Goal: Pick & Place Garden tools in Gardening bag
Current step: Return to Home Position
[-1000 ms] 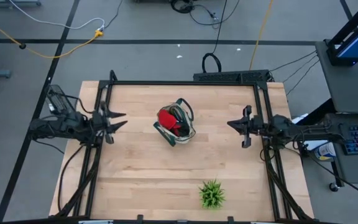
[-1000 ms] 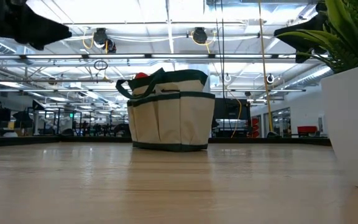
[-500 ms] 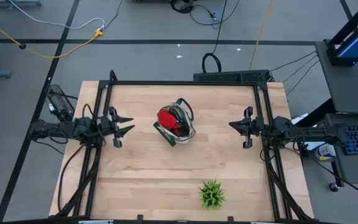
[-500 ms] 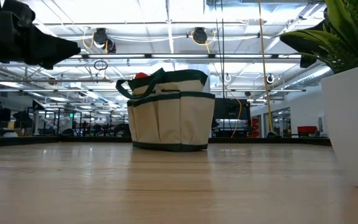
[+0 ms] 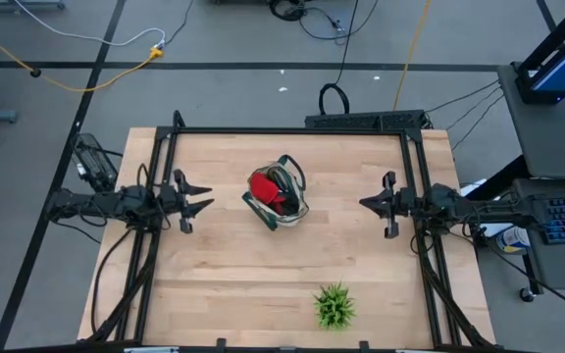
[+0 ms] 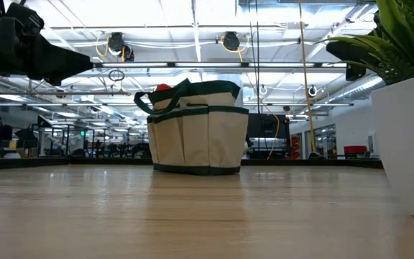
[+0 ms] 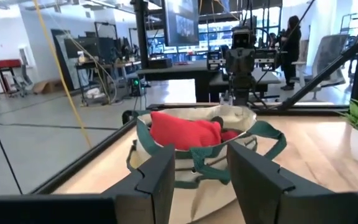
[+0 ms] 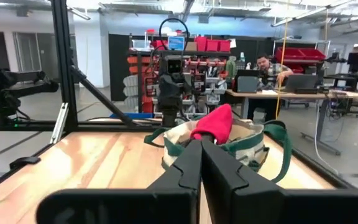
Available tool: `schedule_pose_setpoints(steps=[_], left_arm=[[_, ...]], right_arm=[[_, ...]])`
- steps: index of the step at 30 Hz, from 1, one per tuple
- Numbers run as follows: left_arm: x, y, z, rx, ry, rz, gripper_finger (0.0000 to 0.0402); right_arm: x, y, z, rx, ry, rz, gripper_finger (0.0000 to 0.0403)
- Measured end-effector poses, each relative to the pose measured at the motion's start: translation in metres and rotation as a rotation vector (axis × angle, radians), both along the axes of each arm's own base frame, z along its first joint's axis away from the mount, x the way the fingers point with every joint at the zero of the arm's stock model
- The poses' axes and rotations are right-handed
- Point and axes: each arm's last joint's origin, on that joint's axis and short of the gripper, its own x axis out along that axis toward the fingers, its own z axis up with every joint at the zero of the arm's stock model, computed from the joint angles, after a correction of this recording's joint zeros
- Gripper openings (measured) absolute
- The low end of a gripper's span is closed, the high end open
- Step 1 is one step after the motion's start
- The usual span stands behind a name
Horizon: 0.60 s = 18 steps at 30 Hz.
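Observation:
The cream gardening bag (image 5: 281, 201) with dark green trim stands upright on its base at the table's middle, also seen in the low view (image 6: 196, 133). A red glove (image 5: 264, 186) sticks out of its mouth (image 7: 184, 129) (image 8: 215, 124), beside some dark items. My left gripper (image 5: 205, 195) hangs open at the table's left side, pointing level at the bag; its fingers (image 7: 156, 180) frame the bag from a distance. My right gripper (image 5: 364, 203) (image 8: 200, 165) hangs shut at the right side, pointing at the bag. Both stand well clear of it.
A green spiky plant (image 5: 333, 306) in a white pot (image 6: 408, 144) stands near the front edge, right of centre. Black frame rails (image 5: 292, 130) run along the table's far and side edges. Bare wood lies between each gripper and the bag. People (image 8: 267, 65) are in the room beyond.
My left gripper has sunk and come a little toward the bag, staying open. My right gripper has sunk slightly, staying shut. The bag and the plant have kept still.

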Motion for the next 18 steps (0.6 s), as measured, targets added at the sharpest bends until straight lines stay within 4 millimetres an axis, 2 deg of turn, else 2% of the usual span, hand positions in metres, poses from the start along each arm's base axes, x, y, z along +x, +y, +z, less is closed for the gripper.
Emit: schedule_pose_setpoints(steps=[18], left_arm=[[0.000,0.000,-0.001,-0.044,0.003,-0.001,0.0152]], right_arm=[[0.001,0.000,-0.014,0.080,0.142,0.005,0.0004]])
